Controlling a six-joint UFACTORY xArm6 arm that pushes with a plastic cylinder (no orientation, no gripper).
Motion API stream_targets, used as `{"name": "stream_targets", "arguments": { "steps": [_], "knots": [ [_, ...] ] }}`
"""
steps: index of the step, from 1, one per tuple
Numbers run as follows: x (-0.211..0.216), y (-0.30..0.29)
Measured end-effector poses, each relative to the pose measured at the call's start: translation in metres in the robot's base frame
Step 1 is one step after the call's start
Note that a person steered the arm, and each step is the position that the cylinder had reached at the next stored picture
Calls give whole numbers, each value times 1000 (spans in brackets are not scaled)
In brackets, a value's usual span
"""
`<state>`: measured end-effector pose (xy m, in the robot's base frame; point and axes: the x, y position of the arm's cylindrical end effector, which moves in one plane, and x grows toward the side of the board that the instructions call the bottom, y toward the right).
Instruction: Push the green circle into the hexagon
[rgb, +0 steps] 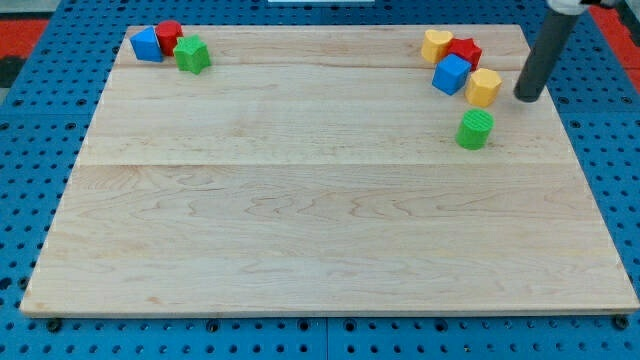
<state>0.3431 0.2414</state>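
The green circle (475, 130), a short green cylinder, stands on the wooden board at the view's upper right. Just above it and slightly to the right sits the yellow hexagon (484, 87), a small gap apart. My tip (526, 97) is on the board to the right of the yellow hexagon, above and to the right of the green circle, touching neither.
A blue cube (451, 74), a red star (464, 51) and a yellow heart (436, 45) cluster left of and above the hexagon. At the top left lie a blue block (146, 44), a red block (169, 36) and a green block (192, 55). The board's right edge (575, 150) is close.
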Motion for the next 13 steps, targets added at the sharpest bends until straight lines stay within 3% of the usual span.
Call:
{"name": "stream_targets", "arguments": {
  "steps": [1,2,4,6,7,9,10,11,12,13],
  "knots": [
    [-14,-54],
    [-25,-67],
    [81,-25],
    [129,2],
    [110,-59],
    [26,-50],
    [67,-35],
    [102,-79],
    [76,-103],
    [43,-88]
  ]
}}
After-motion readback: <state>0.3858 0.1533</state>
